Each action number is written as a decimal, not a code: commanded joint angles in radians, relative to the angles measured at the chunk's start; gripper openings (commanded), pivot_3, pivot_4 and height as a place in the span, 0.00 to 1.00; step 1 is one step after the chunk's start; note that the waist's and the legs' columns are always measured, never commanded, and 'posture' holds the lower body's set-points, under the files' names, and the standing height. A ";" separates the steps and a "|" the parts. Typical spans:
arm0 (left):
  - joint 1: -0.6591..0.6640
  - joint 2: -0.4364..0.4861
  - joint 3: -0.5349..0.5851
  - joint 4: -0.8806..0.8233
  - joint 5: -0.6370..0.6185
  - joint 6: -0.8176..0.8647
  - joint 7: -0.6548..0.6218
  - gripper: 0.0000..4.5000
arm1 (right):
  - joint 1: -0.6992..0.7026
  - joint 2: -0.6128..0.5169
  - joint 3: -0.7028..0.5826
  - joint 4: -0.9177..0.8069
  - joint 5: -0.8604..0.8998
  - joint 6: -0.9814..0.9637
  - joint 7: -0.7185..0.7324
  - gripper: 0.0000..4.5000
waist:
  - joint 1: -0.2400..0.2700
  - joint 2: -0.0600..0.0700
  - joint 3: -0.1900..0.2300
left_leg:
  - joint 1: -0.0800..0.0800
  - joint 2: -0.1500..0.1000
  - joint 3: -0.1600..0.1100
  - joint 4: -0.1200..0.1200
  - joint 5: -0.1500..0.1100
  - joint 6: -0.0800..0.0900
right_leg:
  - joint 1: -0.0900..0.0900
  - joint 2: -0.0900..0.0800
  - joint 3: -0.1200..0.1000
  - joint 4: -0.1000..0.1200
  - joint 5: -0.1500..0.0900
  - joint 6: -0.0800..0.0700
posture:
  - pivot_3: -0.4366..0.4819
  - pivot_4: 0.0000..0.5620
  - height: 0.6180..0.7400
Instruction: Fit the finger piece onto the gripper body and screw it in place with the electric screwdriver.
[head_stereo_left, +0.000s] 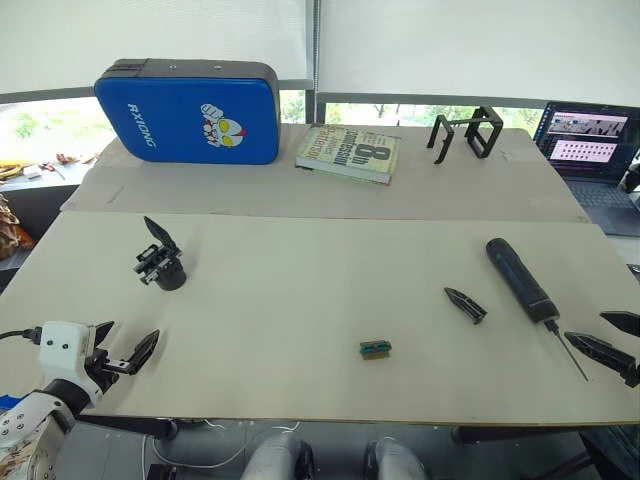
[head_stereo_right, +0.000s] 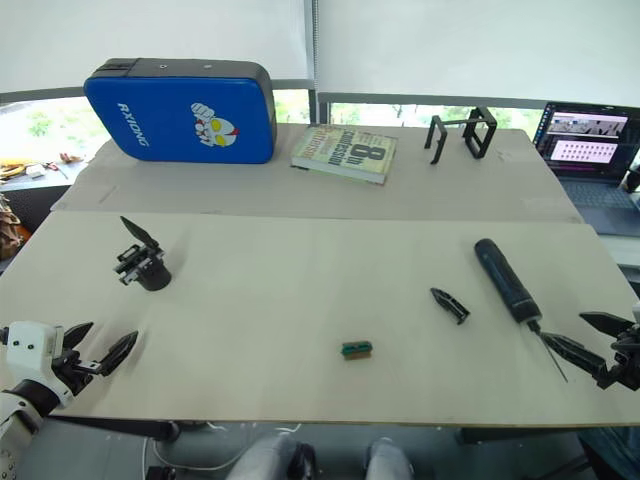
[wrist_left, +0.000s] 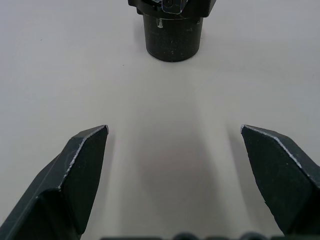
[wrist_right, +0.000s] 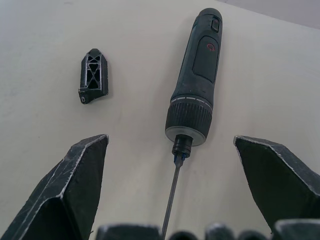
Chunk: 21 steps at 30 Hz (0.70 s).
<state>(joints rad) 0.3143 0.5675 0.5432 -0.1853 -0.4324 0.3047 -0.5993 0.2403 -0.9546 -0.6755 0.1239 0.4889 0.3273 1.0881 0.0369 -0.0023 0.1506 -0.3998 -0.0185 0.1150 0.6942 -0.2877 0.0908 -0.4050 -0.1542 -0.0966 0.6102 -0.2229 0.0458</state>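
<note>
Pale table (head_stereo_left: 300, 300) spanning the view, second board behind it. At the far edge: blue padded case (head_stereo_left: 188, 111) at far left, book (head_stereo_left: 348, 153) near centre, black open-frame brackets (head_stereo_left: 467, 132) to the right, laptop (head_stereo_left: 590, 150) at far right.

Electric screwdriver (head_stereo_left: 520, 279) lying flat on right side of table, thick end away from robot, thin bit toward near right edge. Right gripper (head_stereo_right: 598, 347) low at right edge, fingers spread wide, holding nothing; bit tip lying between the two fingers (wrist_right: 75, 185) in the wrist view, no contact visible.

Gripper body (head_stereo_left: 160, 262) standing on left side of table on its round base, pointed finger up. Left gripper (head_stereo_left: 125, 350) at near left edge, fingers (wrist_left: 80, 165) spread wide, empty, aimed at base of gripper body, well short of it.

Finger piece (head_stereo_left: 465, 304) flat on table just left of screwdriver, apart from it.

Small green-and-black block (head_stereo_left: 375, 349) near front centre, alone.
</note>
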 joint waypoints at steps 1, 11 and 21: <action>-0.044 0.005 -0.009 0.023 0.023 -0.029 0.019 1.00 | -0.021 -0.006 0.018 -0.134 0.046 0.014 0.016 0.99 | 0.000 0.000 0.000 | 0.000 0.000 0.000 0.000 0.000 0.000 | 0.000 0.000 0.000 0.000 0.000 0.000 | 0.48 0.27 1.00; -0.310 0.013 -0.106 0.274 0.108 -0.108 0.056 1.00 | -0.204 -0.004 0.263 -0.566 0.263 0.224 0.013 0.99 | 0.004 0.000 0.000 | -0.002 0.001 0.000 0.000 -0.001 -0.001 | -0.001 0.002 -0.002 0.000 0.002 -0.002 | 0.48 0.27 1.00; -0.537 0.010 -0.186 0.500 0.166 -0.195 0.063 1.00 | -0.330 0.060 0.392 -0.650 0.304 0.258 -0.051 0.99 | 0.003 -0.003 0.002 | -0.005 -0.001 0.000 0.004 0.000 -0.002 | 0.000 0.001 -0.009 0.001 0.004 0.002 | 0.48 0.27 1.00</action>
<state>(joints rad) -0.2006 0.5641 0.3594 0.2887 -0.2813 0.1431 -0.5428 -0.0744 -0.8996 -0.2791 -0.5016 0.7751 0.5896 1.0475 0.0401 -0.0056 0.1522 -0.4044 -0.0193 0.1146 0.6983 -0.2875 0.0888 -0.4051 -0.1530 -0.1052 0.6109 -0.2185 0.0475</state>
